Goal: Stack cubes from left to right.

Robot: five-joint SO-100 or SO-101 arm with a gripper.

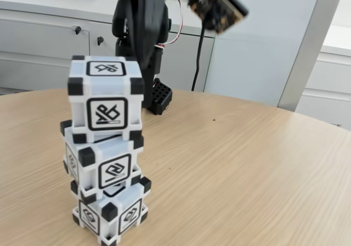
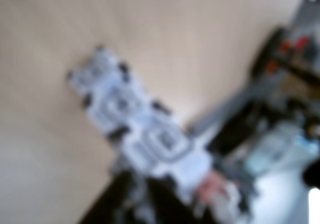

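Three white cubes with black corners stand in one slightly twisted tower at the left of the fixed view: bottom cube (image 1: 109, 213), middle cube (image 1: 104, 161), top cube (image 1: 106, 96). The black arm (image 1: 140, 21) comes down right behind the top cube, with its blurred fingers showing above and beside the cube. The wrist view is heavily blurred. It looks down along the tower (image 2: 145, 129), with the dark gripper (image 2: 155, 196) at the lower edge by the nearest cube. I cannot make out whether the fingers touch that cube or how they stand.
The round wooden table (image 1: 247, 163) stretches to the right of the tower. A black ribbed block (image 1: 159, 96) sits at the arm's foot. Grey cabinets (image 1: 44, 43) line the wall behind. A camera board (image 1: 218, 7) hangs off the arm at the top.
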